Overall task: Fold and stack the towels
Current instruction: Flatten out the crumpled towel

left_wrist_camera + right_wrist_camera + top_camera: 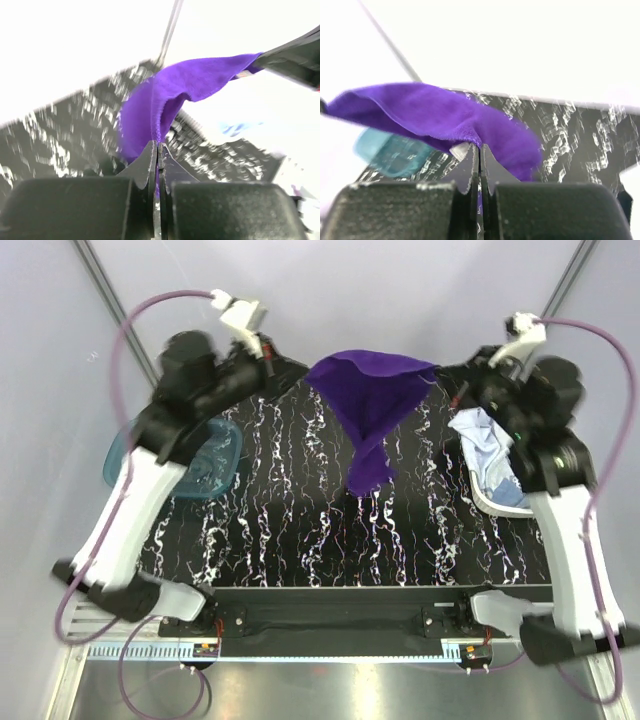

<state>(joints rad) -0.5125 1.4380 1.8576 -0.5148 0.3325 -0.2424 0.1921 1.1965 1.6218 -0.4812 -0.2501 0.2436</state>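
- Black white-veined tabletop (300, 540) near the bases: spread the cloth flat here, arms lowering level.
- Deep purple soft cloth towel (372, 400) hangs in a V over mid-table, low tip at the surface; keep upper edge taut.
- Left gripper (158, 150) & right gripper (480, 150), far side: each pinched tight on a top corner.
- Wrist cams show the pinches; only top cam shows the sag.

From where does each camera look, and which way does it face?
Top external: above, behind the bases, facing down on table and purple towel; left arm, right arm show.
Left wrist: on left arm, faces towel; shut left end effector shows.
Right wrist: on right arm, faces towel, tray; shut right end effector shows.
All share the towel.
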